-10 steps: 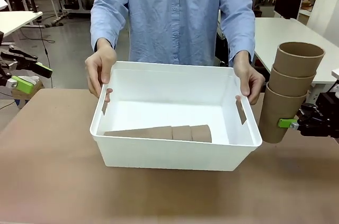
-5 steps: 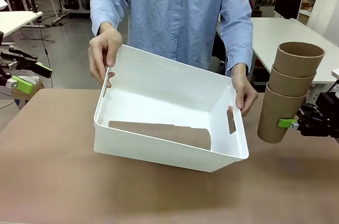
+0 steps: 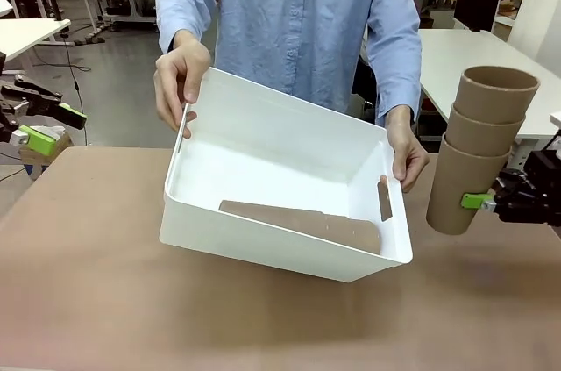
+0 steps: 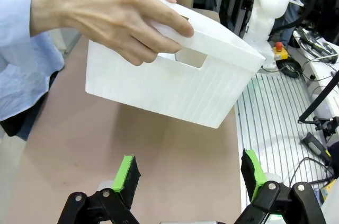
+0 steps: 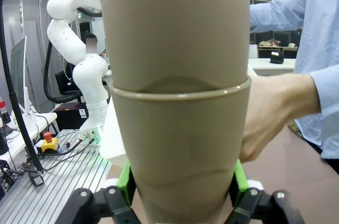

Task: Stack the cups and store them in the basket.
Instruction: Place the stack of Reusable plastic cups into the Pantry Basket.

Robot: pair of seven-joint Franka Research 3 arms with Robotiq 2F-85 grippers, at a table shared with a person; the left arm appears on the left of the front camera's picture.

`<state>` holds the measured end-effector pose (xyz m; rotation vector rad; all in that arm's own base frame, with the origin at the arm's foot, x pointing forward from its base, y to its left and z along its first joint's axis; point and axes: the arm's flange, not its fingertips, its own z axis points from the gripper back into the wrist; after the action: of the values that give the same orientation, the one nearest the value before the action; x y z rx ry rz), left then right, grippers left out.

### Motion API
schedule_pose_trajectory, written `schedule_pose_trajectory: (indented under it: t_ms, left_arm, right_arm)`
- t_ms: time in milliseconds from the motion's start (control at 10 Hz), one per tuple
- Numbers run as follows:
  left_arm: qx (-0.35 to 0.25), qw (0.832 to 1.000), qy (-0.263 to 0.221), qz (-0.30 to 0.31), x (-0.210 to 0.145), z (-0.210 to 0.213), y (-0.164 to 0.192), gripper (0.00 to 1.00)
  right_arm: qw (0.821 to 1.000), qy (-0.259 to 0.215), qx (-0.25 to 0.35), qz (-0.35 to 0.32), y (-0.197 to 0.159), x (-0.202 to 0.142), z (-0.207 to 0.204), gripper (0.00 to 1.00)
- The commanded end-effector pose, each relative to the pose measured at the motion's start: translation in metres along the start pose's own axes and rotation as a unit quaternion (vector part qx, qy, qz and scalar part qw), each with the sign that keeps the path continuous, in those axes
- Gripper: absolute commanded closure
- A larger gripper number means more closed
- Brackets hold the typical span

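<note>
R claw (image 3: 487, 202) pinched the bottom cup of a stack of 3 cups (image 3: 478, 152), green pads on both sides of it. In the R wrist view the claw (image 5: 180, 181) hugged that stack (image 5: 177, 107) from L & R, stack standing up straight. It hung in the air at the R edge of the bench (image 3: 79, 292), just beside the basket (image 3: 280, 239) but not touching it.

L claw (image 3: 48, 125) was spread wide, holding nothing, at the far L edge of the bench, well apart from the basket. In the L wrist view its 2 green pads (image 4: 127, 173) stood far apart, w/ the brown bench top (image 4: 175, 155) between them.

A person in a blue shirt (image 3: 289, 20) held the basket w/ both hands, one hand (image 3: 181, 82) on the short side at pic L, the other hand (image 3: 406, 150) on the short side at pic R. The basket was tipped: pic-L end lifted high, pic-R end low & near the bench. In the L wrist view a hand (image 4: 106, 12) gripped the rim by the handle slot, basket (image 4: 169, 81) up off the bench.

Inside the basket lay another stack of cups (image 3: 302, 222), flat on its side on the floor of the basket, near the front wall, wide end toward pic R.
</note>
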<state>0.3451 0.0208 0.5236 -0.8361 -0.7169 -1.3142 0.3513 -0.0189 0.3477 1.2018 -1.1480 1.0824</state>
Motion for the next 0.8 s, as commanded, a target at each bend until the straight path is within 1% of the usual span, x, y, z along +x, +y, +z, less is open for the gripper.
schedule_pose_trajectory:
  t_ms: [0,200,300,400,500,700]
  left_arm:
    - [0.003,1.0,-0.002,0.0,0.001,0.0,0.001,0.0]
    - [0.003,1.0,-0.002,0.0,0.001,0.0,0.001,0.0]
    - [0.003,1.0,-0.002,0.0,0.001,0.0,0.001,0.0]
    - [0.003,1.0,-0.002,0.0,0.001,0.0,0.001,0.0]
    - [0.003,1.0,-0.002,0.0,0.001,0.0,0.001,0.0]
    - [0.003,1.0,-0.002,0.0,0.001,0.0,0.001,0.0]
  right_arm:
    - [1.0,-0.009,-0.008,-0.018,0.021,0.052,-0.012,0.15]
    - [0.999,0.015,-0.03,-0.017,0.032,0.103,-0.024,0.15]
    - [0.998,0.035,-0.046,-0.017,0.038,0.128,-0.035,0.15]
    - [0.996,0.063,-0.067,-0.019,0.045,0.153,-0.051,0.15]
    - [0.991,0.097,-0.089,-0.021,0.048,0.169,-0.069,0.15]
    - [0.979,0.163,-0.118,-0.022,0.049,0.192,-0.111,0.15]
